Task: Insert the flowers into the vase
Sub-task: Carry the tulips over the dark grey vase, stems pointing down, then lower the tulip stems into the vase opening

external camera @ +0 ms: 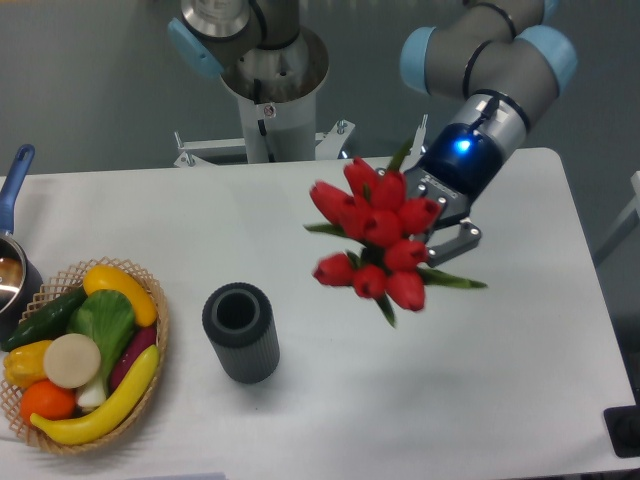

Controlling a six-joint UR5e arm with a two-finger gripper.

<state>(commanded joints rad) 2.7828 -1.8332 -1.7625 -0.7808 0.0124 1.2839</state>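
— Red is what we see first: the flowers (378, 240), a tight bunch of closed tulip buds with narrow green leaves poking out, sit right of centre in the frame, above the white table (480, 380).

— And the gripper (440, 232)? We find it hard to read.

— So do we. The buds cover most of it. We see a grey finger (458, 240) at the right of the bunch, and the stems run back out of sight behind the buds, so we take the pincer to be closed around them, though the contact itself is hidden. A blue light glows on the wrist above it.

— The arm is cut off at the top edge, and so is the robot's base column in the upper middle.

— The vase (241, 332) stands lower left of the bunch, well apart from it: a dark grey cylinder with ribbed sides and a round, dark mouth. We cannot see anything inside.

— At the lower left we have a woven basket (160, 330) full of smooth plastic vegetables: yellow, green, orange, purple, one white disc.

— Behind it, a blue-handled pot (14, 275) is cropped by the left edge.
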